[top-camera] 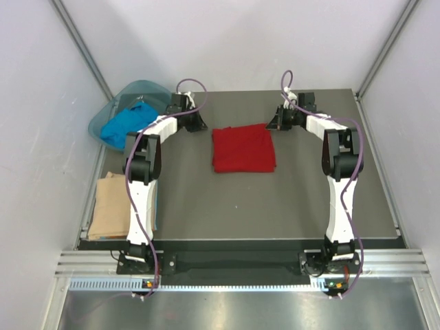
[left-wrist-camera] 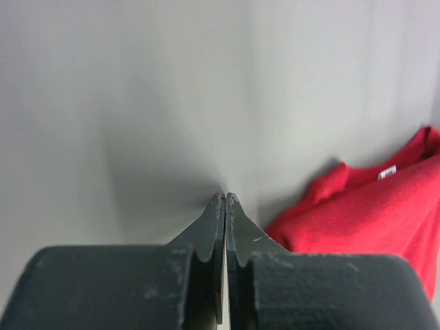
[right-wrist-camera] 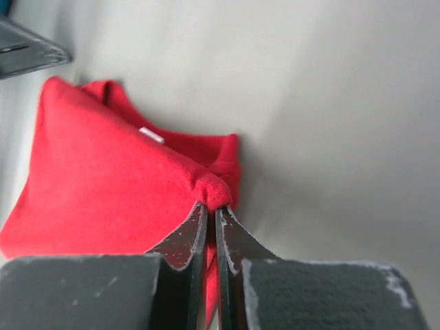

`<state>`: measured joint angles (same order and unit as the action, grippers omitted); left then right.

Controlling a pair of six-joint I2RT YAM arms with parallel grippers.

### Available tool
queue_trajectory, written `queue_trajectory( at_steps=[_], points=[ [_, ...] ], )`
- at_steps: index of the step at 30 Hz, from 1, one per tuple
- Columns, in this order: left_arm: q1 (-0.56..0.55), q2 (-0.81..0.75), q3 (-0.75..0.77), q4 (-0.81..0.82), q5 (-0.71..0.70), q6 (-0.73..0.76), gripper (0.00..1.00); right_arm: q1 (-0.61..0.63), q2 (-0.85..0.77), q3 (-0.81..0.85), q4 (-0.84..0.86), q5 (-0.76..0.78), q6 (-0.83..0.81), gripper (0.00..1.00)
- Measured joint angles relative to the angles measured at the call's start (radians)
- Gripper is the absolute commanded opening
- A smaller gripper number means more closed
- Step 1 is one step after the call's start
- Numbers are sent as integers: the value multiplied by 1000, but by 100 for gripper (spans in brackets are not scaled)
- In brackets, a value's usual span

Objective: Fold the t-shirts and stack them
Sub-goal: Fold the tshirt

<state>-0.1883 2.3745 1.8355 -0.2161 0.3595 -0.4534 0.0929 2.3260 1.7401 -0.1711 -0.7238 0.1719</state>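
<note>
- The red shirt (top-camera: 242, 149) is laid folded mid-tabletop (top-camera: 275, 206), and its far right corner is clamped in the right jaws, probably for a further fold.
- The left jaws are shut on nothing, just left of the cloth, so that corner is not held.
- The blue shirt (top-camera: 127, 125) is kept in the basin (top-camera: 148, 88) at far left.
- The tan shirt (top-camera: 110, 206) is set folded at near left, likely as the stack's base.

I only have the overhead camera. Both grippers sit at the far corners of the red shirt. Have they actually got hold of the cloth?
Observer: The right gripper is shut, with a corner of the red t-shirt bunched at its tips and red cloth showing between the jaws.
Operator: And the left?
Observer: The left gripper is shut on nothing; the shirt lies to one side, apart from its tips.
Operator: Any label showing?
Observer: Yes, a small white neck label lies exposed.
</note>
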Motion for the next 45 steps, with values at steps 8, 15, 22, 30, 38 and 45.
queue_trajectory(
  at_steps=[8,15,22,30,38,45],
  points=[
    [29,24,33,5,0,-77,0,-6,51,59,-40,36,72,27],
    [28,-13,-10,-4,2,-92,27,-11,43,61,-39,29,90,52],
    [3,-309,-345,0,-13,-111,38,-22,-104,-60,-83,52,72,64],
    [-124,-566,-654,78,11,-134,30,-23,-342,-323,-110,66,6,55],
    [-232,-583,-678,139,26,-140,27,-3,-375,-503,-114,72,3,61],
    [-251,-518,-707,182,-40,-140,25,1,-377,-551,-99,55,-10,28]
  ],
)
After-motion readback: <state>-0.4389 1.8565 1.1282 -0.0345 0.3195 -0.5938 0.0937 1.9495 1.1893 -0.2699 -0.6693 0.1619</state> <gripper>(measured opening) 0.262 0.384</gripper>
